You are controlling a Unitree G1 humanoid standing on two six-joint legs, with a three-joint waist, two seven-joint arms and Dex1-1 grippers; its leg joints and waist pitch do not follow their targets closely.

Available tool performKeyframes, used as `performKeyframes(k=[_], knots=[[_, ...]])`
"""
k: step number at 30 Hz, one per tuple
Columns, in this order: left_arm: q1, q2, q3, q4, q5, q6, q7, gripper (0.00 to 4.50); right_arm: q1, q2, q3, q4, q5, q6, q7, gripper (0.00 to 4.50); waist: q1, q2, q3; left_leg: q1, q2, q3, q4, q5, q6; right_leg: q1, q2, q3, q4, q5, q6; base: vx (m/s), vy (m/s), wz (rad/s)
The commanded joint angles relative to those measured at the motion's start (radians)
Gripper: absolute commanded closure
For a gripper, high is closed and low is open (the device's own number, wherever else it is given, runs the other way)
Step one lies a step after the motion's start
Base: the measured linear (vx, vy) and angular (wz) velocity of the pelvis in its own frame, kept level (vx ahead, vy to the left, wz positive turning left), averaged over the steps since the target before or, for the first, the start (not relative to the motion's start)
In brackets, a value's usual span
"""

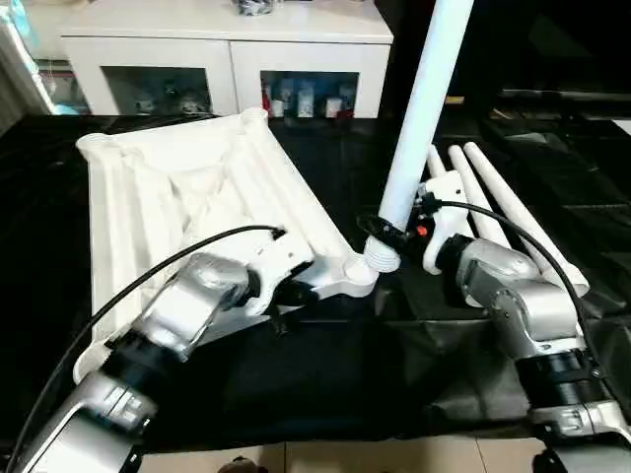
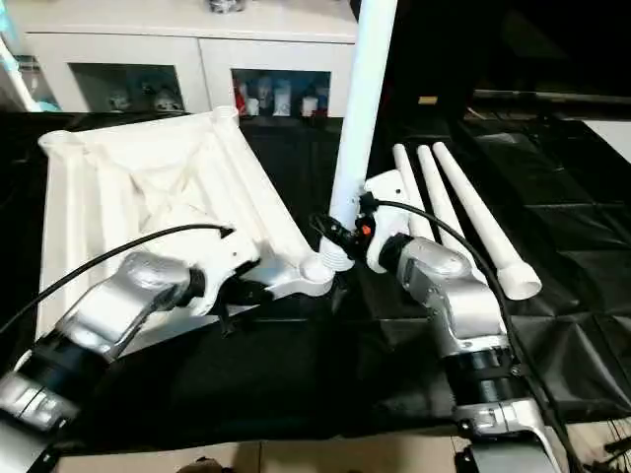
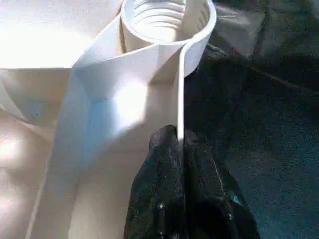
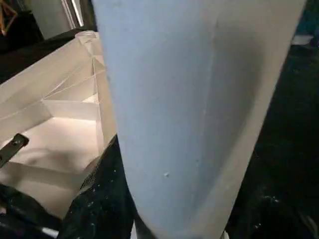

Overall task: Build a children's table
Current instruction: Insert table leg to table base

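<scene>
Legs come first in this job, and the pictures show only one of them about to go in. The white table top [image 1: 187,197] lies upside down on the black-sheeted table [image 1: 325,394], with its ribs facing up, out toward ten o'clock from the robot. Its near corner socket [image 1: 360,271] sits close to the middle of the head view. The left gripper [image 3: 182,144] is pinched shut on the thin side wall of the table top, just beside that socket, and seems to hold the top steady. The right gripper [image 1: 380,232] is wrapped around the low end of a leg [image 1: 419,108], holding it. That leg stands up almost straight, leaning a bit toward one o'clock, and its ridged end [image 1: 383,258] rests right at the socket. It looks like it is not in the socket yet, because all its ridges show and the socket is still empty. Three more legs [image 1: 493,207] lie side by side on the black sheet, out toward two o'clock. The far corner sockets [image 1: 254,116] look empty. So the job looks just begun: one leg to screw in, three more to fit, and then the table must be turned over.
</scene>
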Motion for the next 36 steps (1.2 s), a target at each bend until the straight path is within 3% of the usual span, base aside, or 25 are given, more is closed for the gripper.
performKeyframes(k=[1,2,3,4,5,6,7,8,19,31,36], knots=[[0.016,0.005,0.002,-0.038,-0.019,-0.011,-0.024,4.50,-0.009,0.002,0.006,0.013,0.005,-0.003,0.026,2.64,-0.004,0.002,-0.074,0.019,0.051,-0.018,-0.079,-0.183,-0.005,0.049,-0.080,0.048,-0.079,-0.120,-0.226,0.000,0.000,0.00],[0.039,0.013,-0.007,-0.053,-0.020,-0.019,-0.036,4.50,-0.008,0.003,0.016,0.020,0.007,-0.001,0.042,2.64,-0.003,0.001,-0.073,0.020,0.051,-0.017,-0.079,-0.187,-0.002,0.048,-0.082,0.049,-0.081,-0.135,-0.224,0.000,0.000,0.00],[0.052,0.020,-0.014,-0.066,-0.017,-0.021,-0.040,4.50,-0.012,0.002,0.023,0.024,0.008,0.009,0.053,2.64,-0.005,-0.014,-0.071,0.019,0.051,-0.015,-0.081,-0.187,0.002,0.048,-0.080,0.049,-0.085,-0.150,-0.219,0.000,0.000,0.00],[0.060,0.025,-0.018,-0.075,-0.014,-0.022,-0.043,4.50,-0.015,0.001,0.027,0.027,0.009,0.016,0.060,2.64,-0.002,-0.005,-0.072,0.020,0.052,-0.017,-0.081,-0.183,0.002,0.048,-0.083,0.049,-0.083,-0.166,-0.215,0.000,0.000,0.00],[0.060,0.025,-0.018,-0.075,-0.014,-0.022,-0.043,4.50,-0.015,0.001,0.027,0.027,0.009,0.016,0.060,2.64,-0.003,-0.004,-0.071,0.020,0.052,-0.016,-0.081,-0.180,0.002,0.046,-0.082,0.049,-0.083,-0.167,-0.211,0.000,0.000,0.00],[0.072,0.028,-0.020,-0.089,-0.006,-0.017,-0.036,4.50,-0.020,0.001,0.033,0.031,0.016,0.028,0.078,2.64,-0.004,-0.020,-0.070,0.020,0.053,-0.015,-0.083,-0.181,0.004,0.046,-0.080,0.049,-0.085,-0.176,-0.205,0.000,0.000,0.00],[0.081,0.034,-0.025,-0.103,0.004,-0.018,-0.032,4.50,-0.025,0.001,0.041,0.035,0.021,0.038,0.097,2.64,-0.001,-0.011,-0.070,0.020,0.053,-0.017,-0.083,-0.181,0.005,0.046,-0.083,0.049,-0.083,-0.186,-0.203,0.000,0.000,0.00],[0.089,0.040,-0.029,-0.115,0.011,-0.022,-0.028,4.50,-0.029,0.002,0.047,0.038,0.028,0.047,0.114,2.64,-0.002,-0.009,-0.069,0.021,0.053,-0.017,-0.083,-0.183,0.004,0.044,-0.083,0.049,-0.084,-0.193,-0.201,0.000,0.000,0.00],[0.094,0.061,-0.028,-0.127,0.033,-0.039,-0.029,4.50,-0.038,0.003,0.092,0.069,0.010,0.066,0.171,2.64,-0.003,-0.007,-0.070,0.022,0.052,-0.016,-0.084,-0.195,-0.010,0.042,-0.081,0.050,-0.086,-0.195,-0.193,0.000,0.000,0.00],[0.092,0.058,-0.027,-0.126,0.045,-0.040,-0.032,4.50,-0.048,0.024,0.098,0.187,-0.025,0.026,0.178,2.64,-0.006,-0.011,-0.070,0.023,0.053,-0.018,-0.087,-0.223,-0.019,0.039,-0.082,0.050,-0.087,-0.218,-0.195,0.000,0.000,0.00],[0.092,0.061,-0.024,-0.124,0.049,-0.040,-0.030,4.50,-0.042,0.015,0.110,0.163,-0.017,0.037,0.208,2.64,-0.006,-0.015,-0.069,0.024,0.054,-0.019,-0.089,-0.237,-0.021,0.039,-0.082,0.051,-0.090,-0.235,-0.186,0.000,0.000,0.00]])
